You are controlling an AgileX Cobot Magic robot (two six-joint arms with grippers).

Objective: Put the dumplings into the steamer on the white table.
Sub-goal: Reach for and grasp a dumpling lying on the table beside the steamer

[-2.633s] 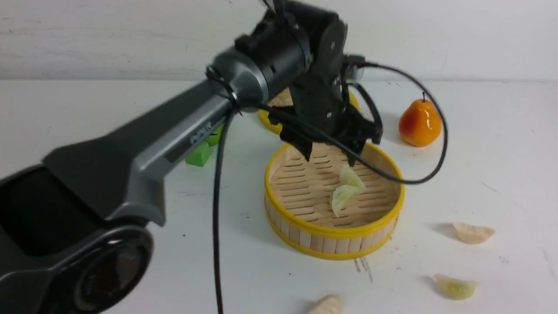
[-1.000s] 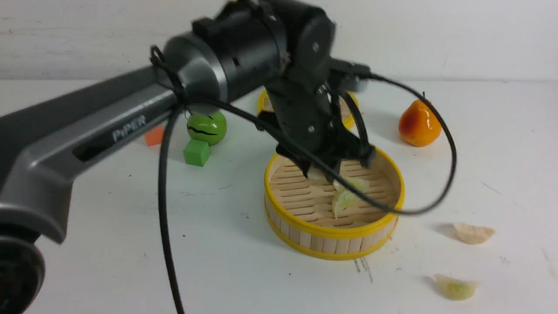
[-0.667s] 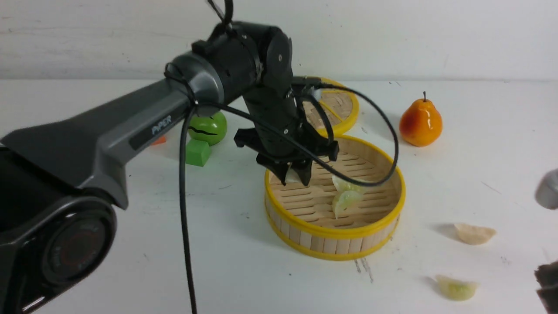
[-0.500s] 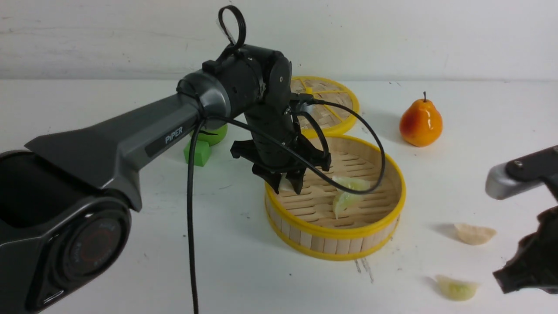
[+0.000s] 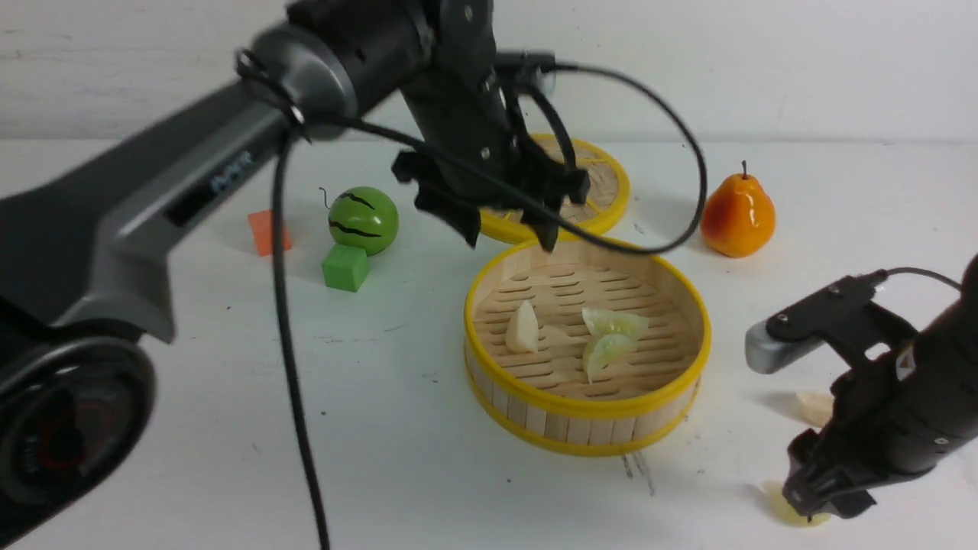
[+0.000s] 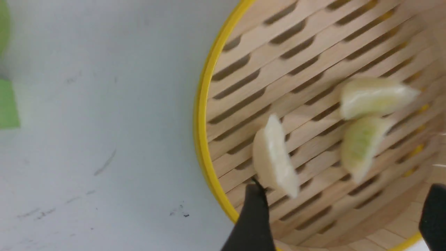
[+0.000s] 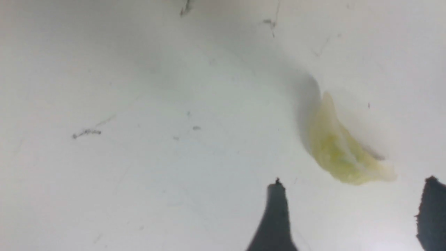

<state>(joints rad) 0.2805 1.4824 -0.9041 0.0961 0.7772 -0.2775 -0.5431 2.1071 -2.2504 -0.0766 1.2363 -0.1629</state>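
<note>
Bamboo steamer (image 5: pixel 588 409) is holding three dumplings (image 5: pixel 523 328); my left gripper (image 5: pixel 508 233) is hanging spread above it, my right gripper (image 5: pixel 821 500), spread too, is seemingly hovering over a greenish dumpling (image 7: pixel 338 153), near right

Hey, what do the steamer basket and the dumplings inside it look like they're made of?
Steamer: looks like bamboo or light wood, matte, with a slatted floor and strip wall; the yellow rims may be painted or plastic. Dumplings: probably soft plastic or rubber, smooth and slightly translucent.
</note>
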